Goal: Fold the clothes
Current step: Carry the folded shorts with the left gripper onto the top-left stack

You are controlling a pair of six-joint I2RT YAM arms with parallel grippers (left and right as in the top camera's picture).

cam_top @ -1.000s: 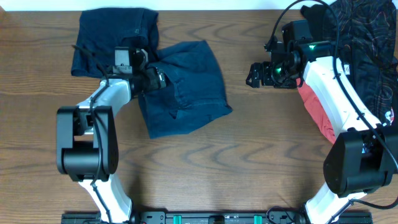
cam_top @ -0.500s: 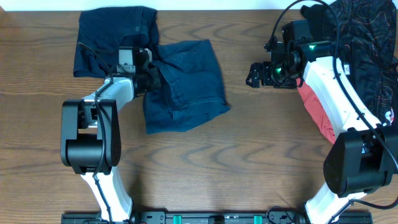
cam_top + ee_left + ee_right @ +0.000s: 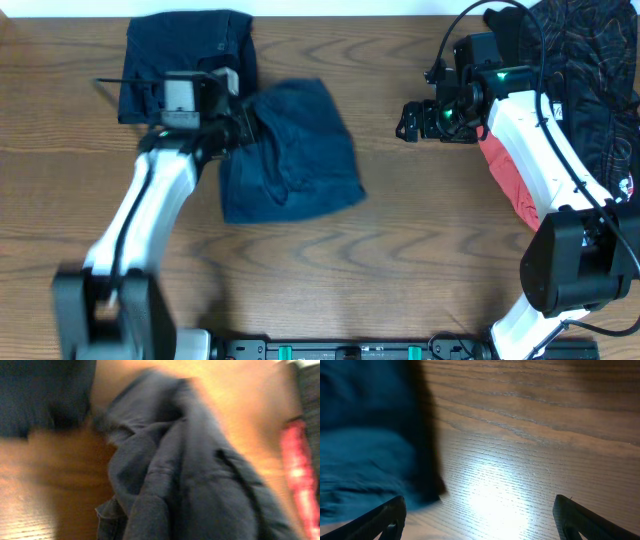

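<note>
You have two pairs of dark navy shorts on the table (image 3: 330, 270). The first pair (image 3: 190, 45) is at the far left corner, and the second pair (image 3: 300, 155) is left of the middle. At the far right corner you have one heap of dark patterned cloth (image 3: 585, 60); you cannot tell whether it is one piece or several. One red garment (image 3: 505, 180) lies by the right edge, touching that heap. You have two robot arms, the left arm (image 3: 160, 190) and the right arm (image 3: 540, 140). Each carries one gripper, which makes two: the left gripper (image 3: 240, 125) and the right gripper (image 3: 405, 120). There is one table.
</note>
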